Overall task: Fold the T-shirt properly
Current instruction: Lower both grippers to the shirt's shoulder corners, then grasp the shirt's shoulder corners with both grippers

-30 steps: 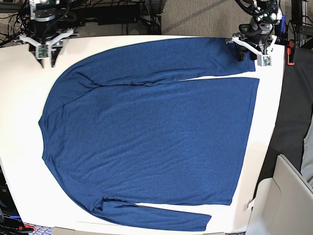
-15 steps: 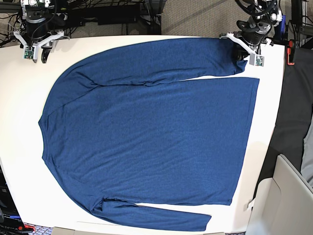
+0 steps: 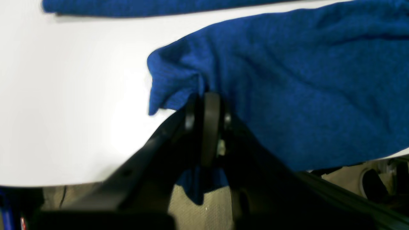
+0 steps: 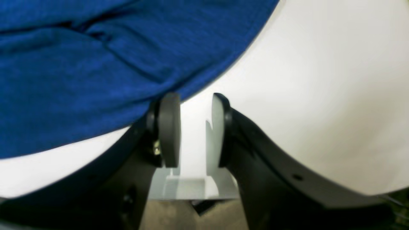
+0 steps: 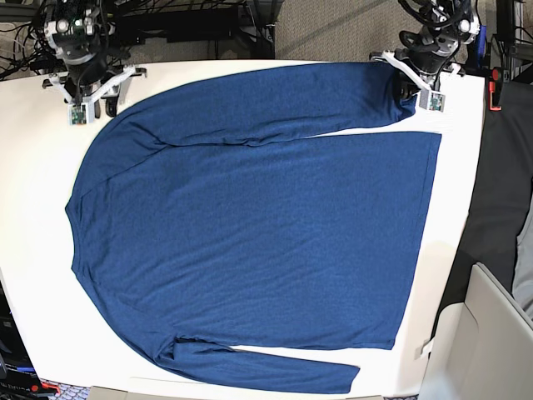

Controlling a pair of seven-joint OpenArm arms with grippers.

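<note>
The navy T-shirt lies spread flat on the white table, one long sleeve along the far edge and the other along the near edge. My left gripper is at the end of the far sleeve, shut on the cuff. The left wrist view shows its fingers pressed together on bunched blue fabric, with a flap hanging over the table edge. My right gripper stands open at the shirt's far shoulder. In the right wrist view its fingers are apart over bare table, one touching the shirt's edge.
Cables and arm mounts crowd the strip behind the table's far edge. A black cloth hangs off the right side, with a white bin below it. The floor shows just past the table edge under the left gripper.
The left gripper has shut on the sleeve cuff after shifting slightly inward. The right arm has swung out toward the corner and back in, to the shirt's shoulder, still open.
</note>
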